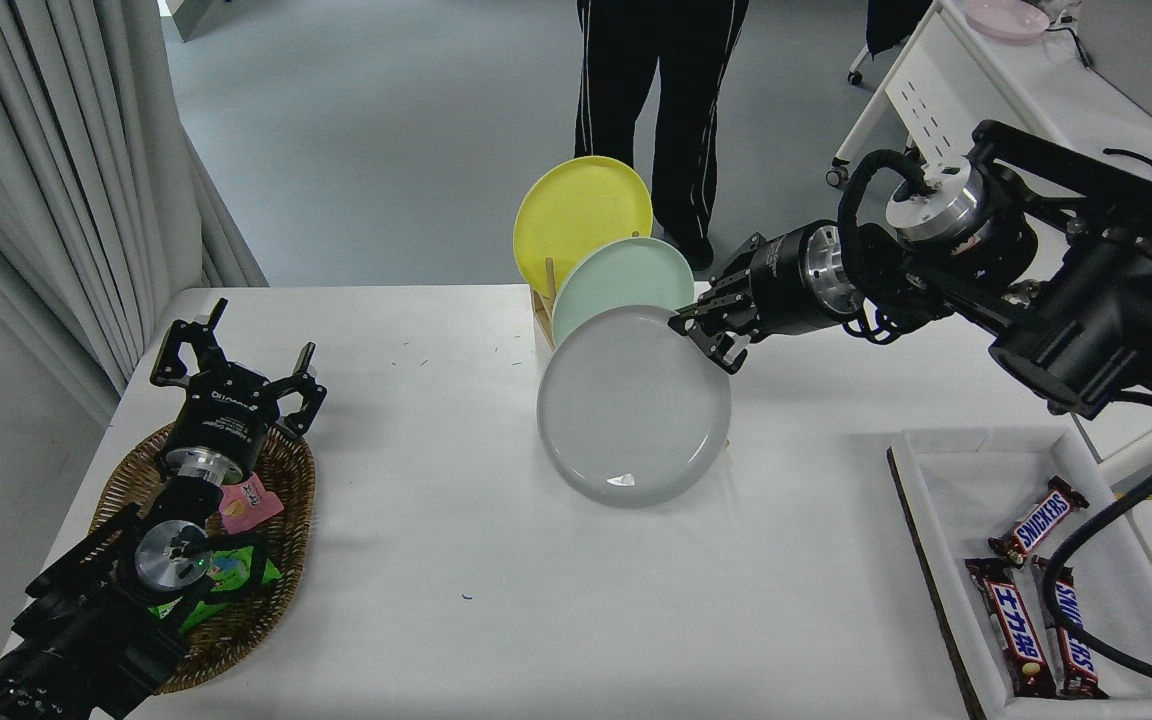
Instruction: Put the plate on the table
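right gripper (704, 335) is clamped on the upper right rim of the plate (633, 404), which is held tilted above the table (496, 540), its lower edge close to the surface; contact cannot be confirmed. directly behind the plate stands a mint green plate (616, 275), and behind that a yellow plate (576, 210). left gripper (231, 375) is parked far left of the plate above a wicker basket (281, 600), fingers spread wide, holding nothing.

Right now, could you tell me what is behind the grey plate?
Behind the grey plate stands a mint plate, then a yellow plate. The rack holding them is almost entirely covered.
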Robot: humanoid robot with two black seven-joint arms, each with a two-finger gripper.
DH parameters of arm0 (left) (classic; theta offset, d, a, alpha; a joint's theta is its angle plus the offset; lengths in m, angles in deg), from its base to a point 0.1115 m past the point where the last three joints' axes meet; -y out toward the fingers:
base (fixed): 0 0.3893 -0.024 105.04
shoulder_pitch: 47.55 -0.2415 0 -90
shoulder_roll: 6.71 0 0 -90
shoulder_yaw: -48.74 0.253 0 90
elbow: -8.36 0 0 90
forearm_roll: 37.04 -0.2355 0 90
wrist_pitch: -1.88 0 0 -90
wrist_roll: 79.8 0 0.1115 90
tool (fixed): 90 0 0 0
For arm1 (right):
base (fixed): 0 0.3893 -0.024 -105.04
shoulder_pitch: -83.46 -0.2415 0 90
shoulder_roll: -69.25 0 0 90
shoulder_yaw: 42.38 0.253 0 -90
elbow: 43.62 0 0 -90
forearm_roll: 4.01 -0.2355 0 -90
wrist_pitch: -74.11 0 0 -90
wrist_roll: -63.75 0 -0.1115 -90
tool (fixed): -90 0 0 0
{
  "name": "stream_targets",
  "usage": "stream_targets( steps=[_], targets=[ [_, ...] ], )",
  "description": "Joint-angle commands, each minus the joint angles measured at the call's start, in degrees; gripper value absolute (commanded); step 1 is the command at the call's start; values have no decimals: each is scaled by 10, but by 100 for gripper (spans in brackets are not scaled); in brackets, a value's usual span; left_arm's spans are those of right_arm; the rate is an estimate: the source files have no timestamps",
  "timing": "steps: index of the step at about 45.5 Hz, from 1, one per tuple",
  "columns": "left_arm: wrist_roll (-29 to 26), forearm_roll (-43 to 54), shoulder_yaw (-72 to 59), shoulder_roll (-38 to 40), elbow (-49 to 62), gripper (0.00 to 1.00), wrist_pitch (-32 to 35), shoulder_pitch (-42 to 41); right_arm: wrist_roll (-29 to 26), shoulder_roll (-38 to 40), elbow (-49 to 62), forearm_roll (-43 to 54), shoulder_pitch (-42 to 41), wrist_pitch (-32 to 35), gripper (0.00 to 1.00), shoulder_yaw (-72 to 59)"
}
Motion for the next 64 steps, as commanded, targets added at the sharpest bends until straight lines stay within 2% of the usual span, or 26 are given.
stream_targets(
  steps=[1, 13, 33, 41, 64],
  targets=[
    [0, 0, 0, 0, 0, 100, 0, 0, -20, -7, 7, -40, 22, -33, 0, -7],
    [0, 0, 0, 0, 0, 100, 0, 0, -31, -73, 31, -33, 74, -30, 0, -9],
    [0, 0, 0, 1, 0, 100, 0, 0, -31, -89, 103, -13, 95, -30, 0, -9],
    [0, 0, 0, 0, 0, 100, 0, 0, -31, -134, 146, 28, 134, -31, 0, 1],
    [0, 0, 0, 0, 0, 100, 0, 0, -30, -194, 203, 28, 151, -25, 0, 12]
  ],
)
